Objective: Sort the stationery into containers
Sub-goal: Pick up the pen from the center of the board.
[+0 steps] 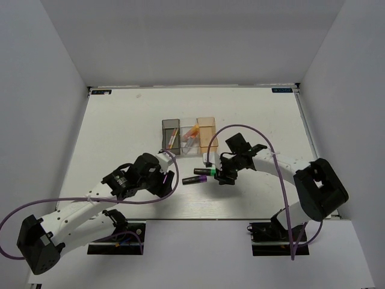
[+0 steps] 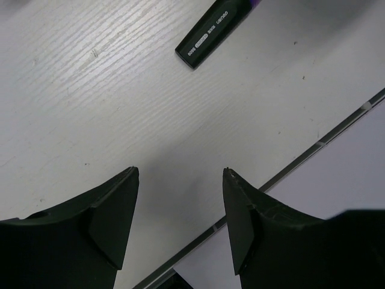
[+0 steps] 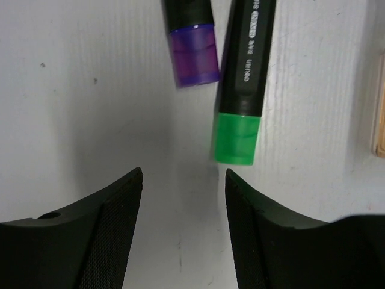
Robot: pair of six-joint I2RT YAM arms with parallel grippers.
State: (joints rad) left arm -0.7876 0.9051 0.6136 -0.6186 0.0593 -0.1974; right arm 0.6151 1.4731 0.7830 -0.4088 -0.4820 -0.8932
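Observation:
Two black markers lie side by side on the white table. The one with the green end [image 1: 204, 171] [image 3: 241, 90] is behind the one with the purple end [image 1: 195, 179] [image 3: 192, 48]. My right gripper [image 1: 221, 176] [image 3: 183, 171] is open and empty just right of their coloured ends, not touching them. My left gripper [image 1: 169, 179] [image 2: 180, 174] is open and empty to the left of the markers; the black end of a marker [image 2: 212, 31] shows ahead of it. The three joined boxes stand behind: dark grey [image 1: 170, 127] holding thin sticks, clear [image 1: 190, 135] holding orange tubes, tan-orange [image 1: 206, 133].
The table's near edge [image 2: 325, 141] runs just beside my left gripper. A pale tan box edge [image 3: 379, 102] shows at the right of the right wrist view. Purple cables [image 1: 240, 127] loop over both arms. White walls close in the table on three sides.

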